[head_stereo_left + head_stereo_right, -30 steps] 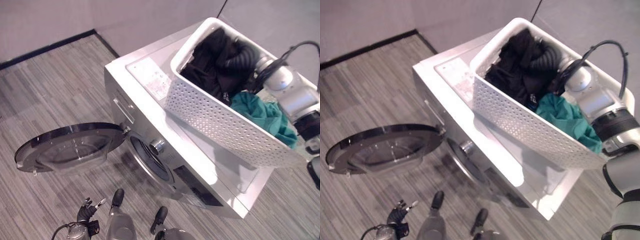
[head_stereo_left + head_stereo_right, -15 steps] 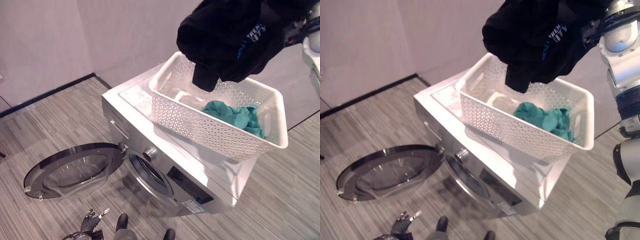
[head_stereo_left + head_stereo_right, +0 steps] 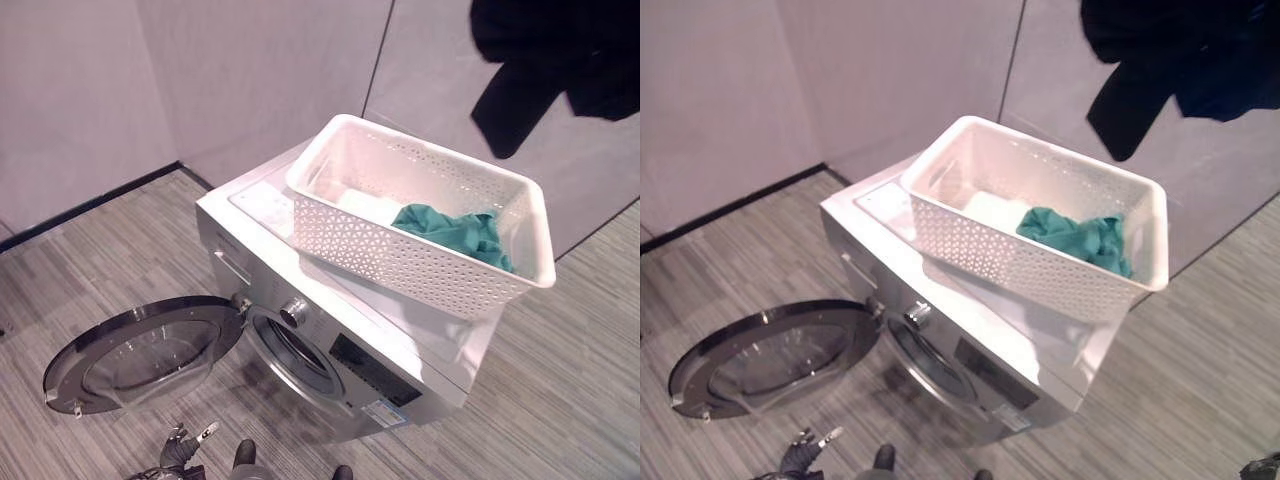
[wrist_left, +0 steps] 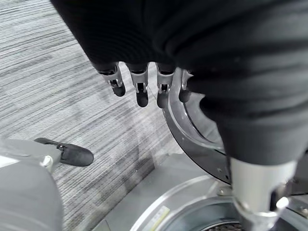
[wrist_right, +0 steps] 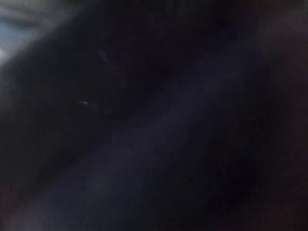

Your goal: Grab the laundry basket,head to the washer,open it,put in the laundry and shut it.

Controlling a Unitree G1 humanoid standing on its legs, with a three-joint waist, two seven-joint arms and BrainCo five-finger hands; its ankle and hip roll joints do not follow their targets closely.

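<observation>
The white perforated laundry basket (image 3: 400, 245) stands on top of the silver washer (image 3: 345, 375). A teal cloth (image 3: 455, 232) lies in its right end. A black garment (image 3: 560, 60) hangs in the air above and to the right of the basket, and dark cloth (image 5: 154, 115) covers the right wrist view; my right hand is hidden in it. The washer's round door (image 3: 140, 352) is swung wide open to the left, with the drum opening (image 3: 295, 350) exposed. My left hand (image 4: 139, 84) hangs low beside the open door (image 4: 192, 125), fingers straight and holding nothing.
The washer stands close to a pale wall (image 3: 250, 70) with a black skirting strip (image 3: 90, 205). Grey striped floor (image 3: 90, 270) runs to the left of and in front of the machine. The open door takes up floor space at the lower left.
The black garment has come up out of the basket to the upper right, leaving the teal cloth inside. The camera has pulled back and levelled; basket and washer stay put.
</observation>
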